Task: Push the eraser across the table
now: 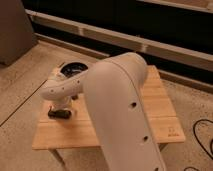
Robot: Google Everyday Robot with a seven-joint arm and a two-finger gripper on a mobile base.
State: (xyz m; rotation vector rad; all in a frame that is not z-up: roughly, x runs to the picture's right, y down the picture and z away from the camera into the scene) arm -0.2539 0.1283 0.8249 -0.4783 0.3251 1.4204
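Observation:
The table [160,107] is a low light wood one with a plank top. A small black oblong bar is mounted on my wrist. My white arm [117,110] reaches over the table from the front and bends to the left. My gripper [61,105] points down at the end of the arm, over the table's left part. The arm hides much of the table's middle.
A dark round bowl [75,67] stands at the table's back left, partly behind my arm. A small dark mark [172,133] sits at the front right corner. A grey cabinet [15,30] stands at far left, and a black curved line is part of the floor covering's pattern at right.

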